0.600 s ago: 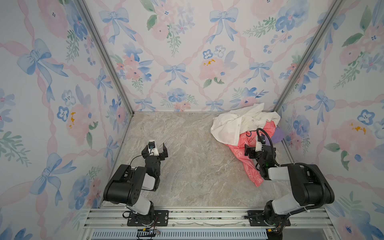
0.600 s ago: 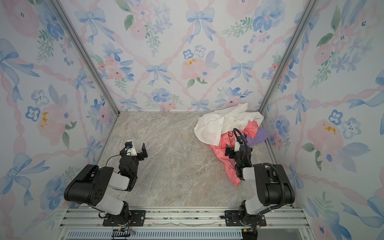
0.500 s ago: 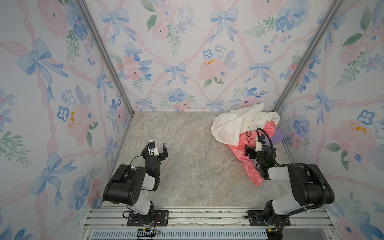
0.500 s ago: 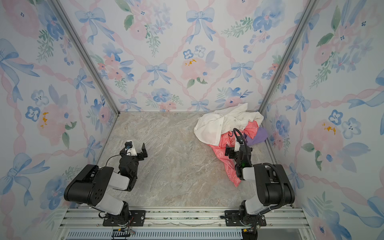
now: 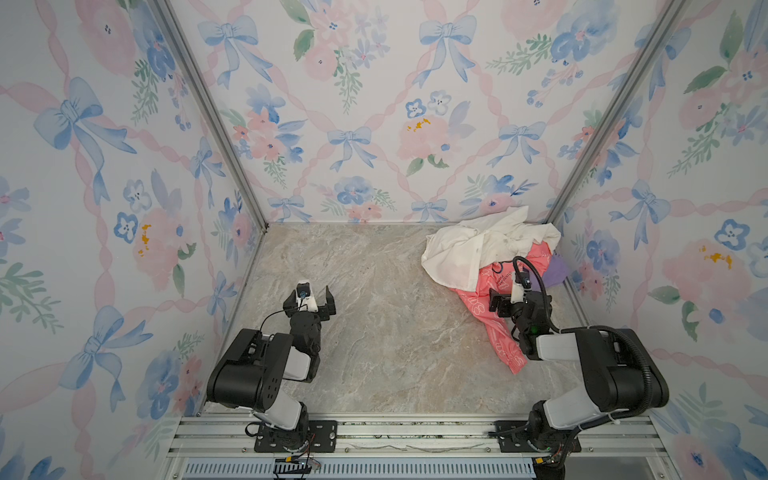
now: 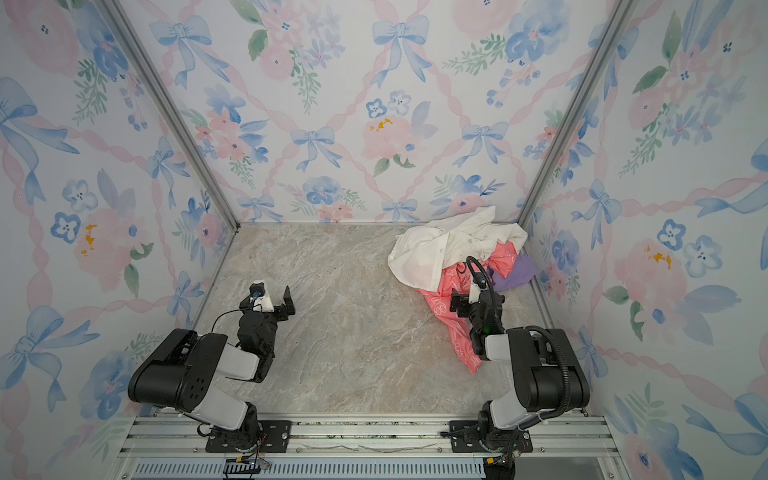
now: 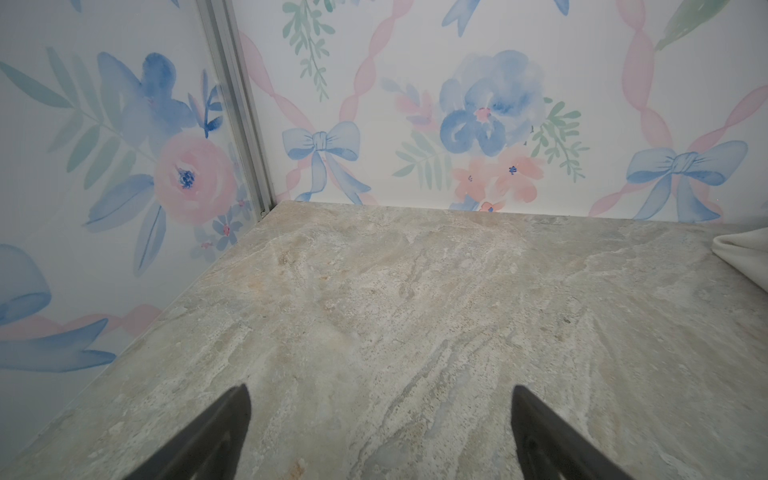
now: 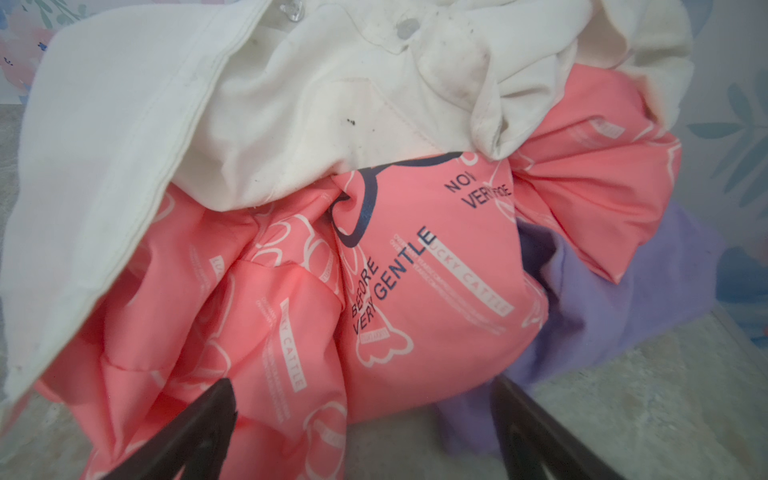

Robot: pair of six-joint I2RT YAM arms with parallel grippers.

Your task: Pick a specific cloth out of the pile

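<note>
1. Fingers [image 7: 212, 436] of left gripper [image 5: 309, 300]: two dark wedge-shaped blades, spread wide with nothing between them, held over bare table [image 7: 415, 311] toward the left wall [image 7: 83, 208].
2. Fingers [image 8: 195, 432] of right gripper [image 5: 517, 297]: same dark wedges, spread wide and empty. They are poised at the near side of the pile [image 5: 490, 257], one tip before the coral garment [image 8: 415, 291], the other before the cloth [image 8: 623, 299]. Contact cannot be told.
3. Lowest layer, cloth: lavender-purple, soft, fuzzy and matte. It lies on the table just beside the right wall [image 5: 665, 249], mostly covered, with a rounded flap exposed on the wall side.
4. Middle layer, coral garment: smooth, faintly glossy fabric with white outline print and dark lettering. It is bunched over the cloth, one long end trailing toward the front rail [image 5: 374, 432].
5. Top layer, white shirt [image 8: 208, 104]: cream, crumpled, with stitched hems and clear buttons, near the back wall [image 5: 353, 124].
6. Surface, table: flat, marble-patterned, beige-grey. Left and centre are open; the three walls and the front rail bound it.
7. Change from half a second before: none visible; arms and garments lie alike.
</note>
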